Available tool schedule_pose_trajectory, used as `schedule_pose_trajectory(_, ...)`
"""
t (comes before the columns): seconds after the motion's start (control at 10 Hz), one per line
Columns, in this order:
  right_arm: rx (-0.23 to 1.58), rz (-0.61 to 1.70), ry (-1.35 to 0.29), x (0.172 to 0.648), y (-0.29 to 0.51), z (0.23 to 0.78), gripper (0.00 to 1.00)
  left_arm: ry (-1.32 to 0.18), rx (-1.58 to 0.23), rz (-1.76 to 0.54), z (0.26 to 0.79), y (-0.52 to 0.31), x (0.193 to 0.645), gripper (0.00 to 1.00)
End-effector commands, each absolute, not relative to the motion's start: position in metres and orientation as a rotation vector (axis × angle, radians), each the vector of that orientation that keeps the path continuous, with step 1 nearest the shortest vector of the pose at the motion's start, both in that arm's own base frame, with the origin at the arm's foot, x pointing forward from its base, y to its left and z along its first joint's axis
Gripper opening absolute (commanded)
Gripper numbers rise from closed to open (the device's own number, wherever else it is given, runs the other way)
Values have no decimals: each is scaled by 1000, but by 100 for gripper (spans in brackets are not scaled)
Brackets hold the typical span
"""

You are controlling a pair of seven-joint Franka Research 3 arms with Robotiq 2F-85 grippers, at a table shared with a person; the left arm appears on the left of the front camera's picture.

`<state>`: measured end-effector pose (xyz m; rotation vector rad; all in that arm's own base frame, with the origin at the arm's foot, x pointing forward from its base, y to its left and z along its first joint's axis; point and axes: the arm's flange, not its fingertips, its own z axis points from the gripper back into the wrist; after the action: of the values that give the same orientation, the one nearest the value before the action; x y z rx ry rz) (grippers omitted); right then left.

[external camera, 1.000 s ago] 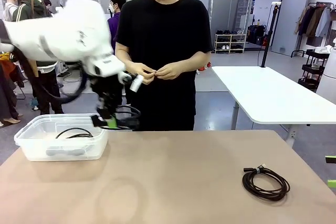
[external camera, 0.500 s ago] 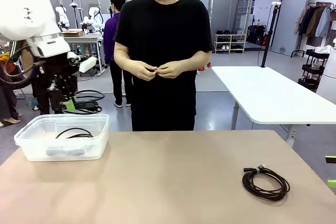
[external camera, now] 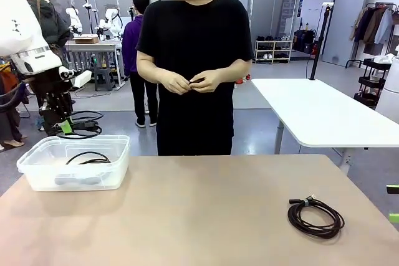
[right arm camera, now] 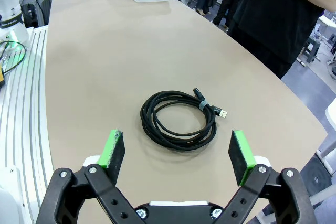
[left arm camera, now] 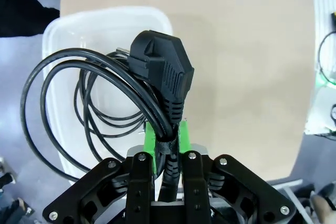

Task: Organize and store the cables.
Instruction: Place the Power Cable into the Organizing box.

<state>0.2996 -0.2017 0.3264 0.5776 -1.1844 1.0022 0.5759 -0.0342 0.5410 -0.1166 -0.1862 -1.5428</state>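
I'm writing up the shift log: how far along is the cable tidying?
Done: one coiled cable lies in the clear bin. In hand: the left gripper is shut on a coiled power cord over the bin. Left: one loose coil lies on the table below the open right gripper, not yet stored.

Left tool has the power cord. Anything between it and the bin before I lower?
Nothing visible. The left tool, shut on the power cord, hangs above the open-topped bin, with only air between them. One coiled cable lies inside, with bare floor beside it.
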Motion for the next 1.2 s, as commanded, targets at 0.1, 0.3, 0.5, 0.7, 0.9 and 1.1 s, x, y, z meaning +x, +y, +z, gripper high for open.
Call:
schedule_pose_trajectory(0.1,581,991,-1193,300,-201,330,100,-203,-155,-1445,513,-33,617,19)
schedule_pose_trajectory(0.3,581,991,-1193,300,-201,330,100,-147,-177,-1371,475,-29,635,19)
schedule_pose_trajectory(0.5,581,991,-1193,300,-201,330,100,-135,-161,-1330,451,-27,642,19)
schedule_pose_trajectory(0.7,581,991,-1193,300,-201,330,100,-105,-156,-1297,440,-23,645,19)
schedule_pose_trajectory(0.9,581,991,-1193,300,-201,330,100,-90,-150,-1289,438,-22,646,55)
schedule_pose_trajectory(1.1,581,991,-1193,300,-201,330,100,-85,-151,-1294,441,-21,643,96)
